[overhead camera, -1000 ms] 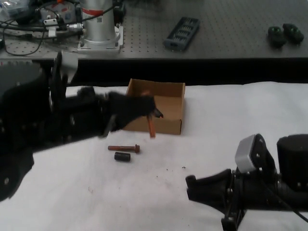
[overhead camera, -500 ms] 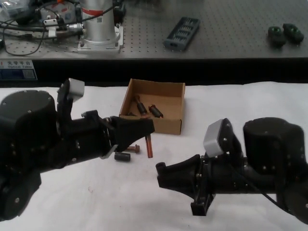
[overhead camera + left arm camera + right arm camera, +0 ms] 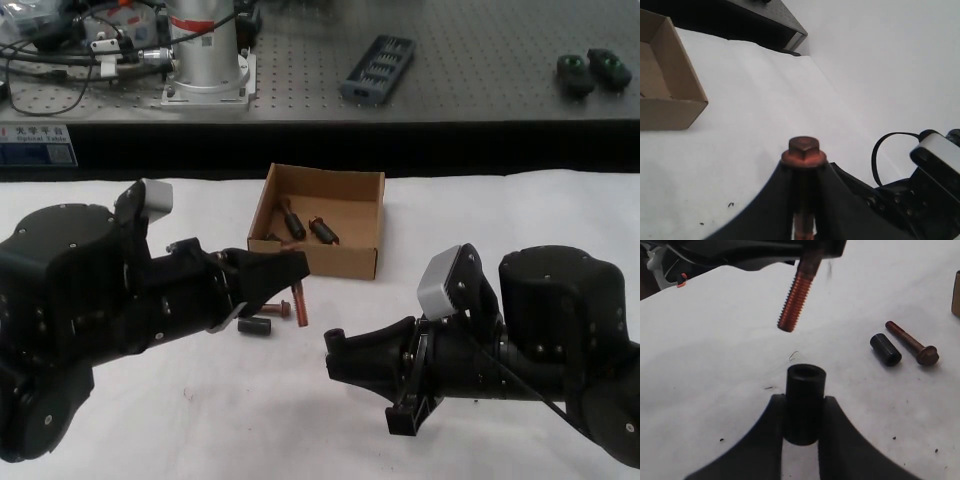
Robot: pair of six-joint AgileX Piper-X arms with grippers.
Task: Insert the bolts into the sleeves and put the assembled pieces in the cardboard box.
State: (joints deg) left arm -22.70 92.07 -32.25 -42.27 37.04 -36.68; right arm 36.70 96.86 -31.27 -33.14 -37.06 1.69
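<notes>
My left pincer is clamped on a copper-coloured bolt, just under its six-sided head, and the threaded end hangs down. My right pincer is clamped on a black sleeve, which stands upright with its hole on top. In the right wrist view the tip of the bolt is above the sleeve and apart from it. It is a little to one side of the hole and somewhat tilted, so this bolt is not yet inserted.

The cardboard box stands on the white tabletop, behind the two pincers. Inside it I see at least two assembled pieces, dark with a reddish end, so I judge that part of the task is already done. Whether a third piece lies in the corner, I cannot tell.

Near the front of the box, a second bolt and a second sleeve lie on the tabletop, just beside each other and not joined.

By my judgement, what is left is to join the pair that I hold and put it in the box, then do the same with the pair on the tabletop.
</notes>
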